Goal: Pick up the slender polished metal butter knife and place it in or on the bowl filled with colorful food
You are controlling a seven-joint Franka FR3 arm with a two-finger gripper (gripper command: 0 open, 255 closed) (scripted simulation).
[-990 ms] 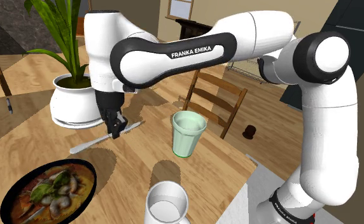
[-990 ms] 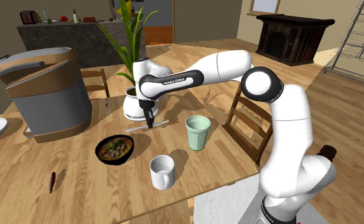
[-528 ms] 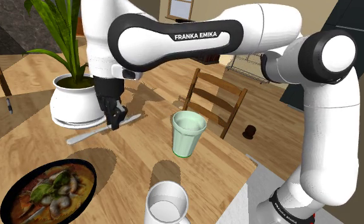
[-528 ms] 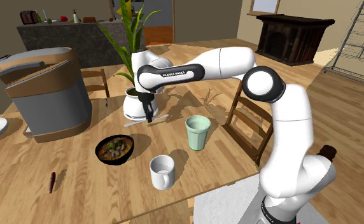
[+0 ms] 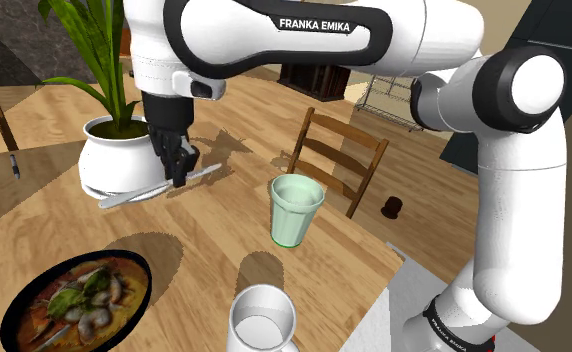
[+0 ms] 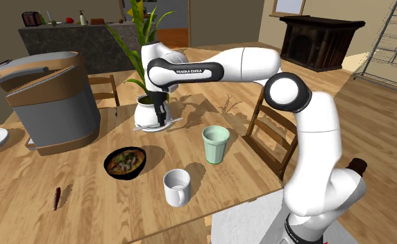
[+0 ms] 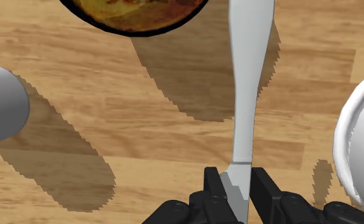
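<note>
Hand (image 5: 179, 172) is clamped on the butter knife (image 5: 136, 193), both black fingers pressing its flat sides. The grip sits off-centre, so the longer part sticks out toward the shoulder view's left. The knife hangs clear of the tabletop (image 5: 214, 245), just in front of the white plant pot (image 5: 114, 152); the wrist view shows its shadow on the wood below.

The bowl (image 5: 144, 285), black and full of mixed food, is well apart from the knife, toward the shoulder view's lower left. From the wrist view the long end of the knife (image 7: 247, 95) points roughly toward the bowl's rim (image 7: 146, 33).

Step in hand, as I judge it: carry to the bowl.
- Move slowly, since an off-centre grip may let the long end swing or droop.
- Ease away from the pot first.
- Stay above the rim until the knife is over the food.
- Lower until the knife rests on rim or food, then part the fingers.
</note>
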